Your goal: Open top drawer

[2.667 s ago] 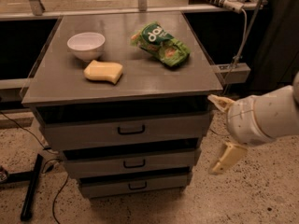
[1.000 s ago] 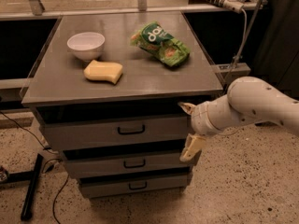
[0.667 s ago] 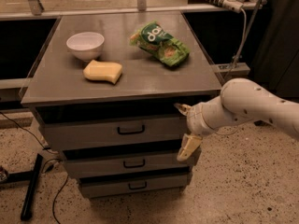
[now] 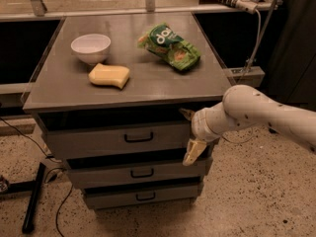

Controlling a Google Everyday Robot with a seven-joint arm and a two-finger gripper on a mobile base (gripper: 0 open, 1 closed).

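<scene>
Three grey drawers stack beneath the surface, the top drawer directly under it, and at its right end hangs the pincer, spread wide, holding nothing, right of the black handle.

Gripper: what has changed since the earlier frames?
The open gripper has swung left, in to the right end of the grey metal top drawer, short of its black bar handle. Nothing grasped. The drawer, white bowl, yellow sponge and green snack bag are unmoved.
</scene>
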